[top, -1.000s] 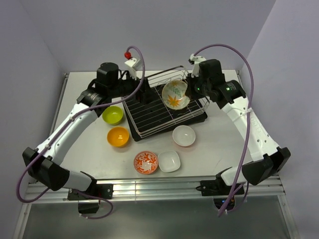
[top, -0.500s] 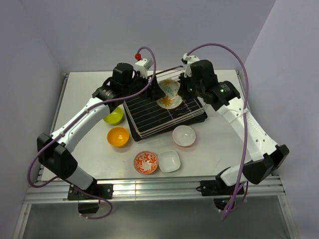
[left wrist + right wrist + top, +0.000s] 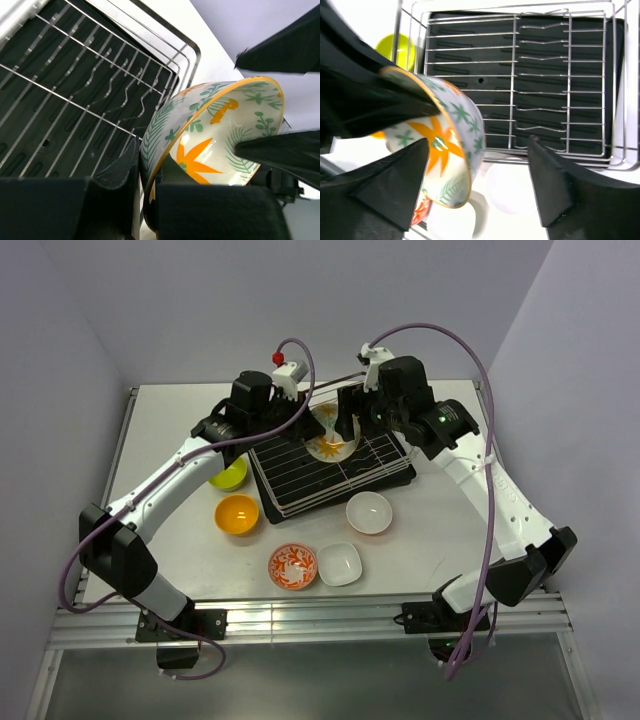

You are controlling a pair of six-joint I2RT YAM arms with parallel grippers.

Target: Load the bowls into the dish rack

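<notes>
The pale leaf-print bowl hangs tilted on edge over the far part of the dish rack. My left gripper is shut on the bowl's rim. In the left wrist view one finger lies inside the bowl and one outside, at the left gripper. My right gripper stands open, its fingers spread either side of the bowl without pinching it. The rack's wires and black tray hold no bowls.
Left of the rack sit a lime green bowl and an orange bowl. In front of it are a round white bowl, a squarish white bowl and a red-and-white patterned bowl.
The left gripper has reached in and shut on the leaf-print bowl's rim. The right gripper, which held the bowl, has opened. The bowl moved slightly left, still over the rack's far part.
</notes>
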